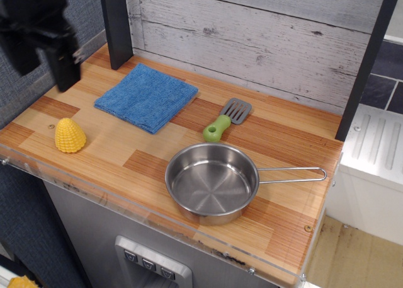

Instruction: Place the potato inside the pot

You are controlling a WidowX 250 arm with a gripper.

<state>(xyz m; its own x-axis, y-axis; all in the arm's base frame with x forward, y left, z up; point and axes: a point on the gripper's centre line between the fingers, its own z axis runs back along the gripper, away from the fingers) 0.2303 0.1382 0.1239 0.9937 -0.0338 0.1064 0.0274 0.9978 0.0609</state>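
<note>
The potato (70, 135), a small yellow bumpy dome like a stubby corn cob, sits on the wooden counter at the left near the front edge. The pot (211, 182), a shiny steel shallow pan with a long wire handle pointing right, stands empty at the front middle. My black gripper (43, 74) hangs at the far left, above and behind the potato, blurred by motion. Its fingers (63, 70) stand apart, open and empty. It touches nothing.
A folded blue cloth (147, 96) lies at the back left. A grey spatula with a green handle (225, 121) lies behind the pot. A dark post (116, 23) stands at the back left corner. A grey wall borders the left side; the counter's front edge (145, 215) has a clear lip.
</note>
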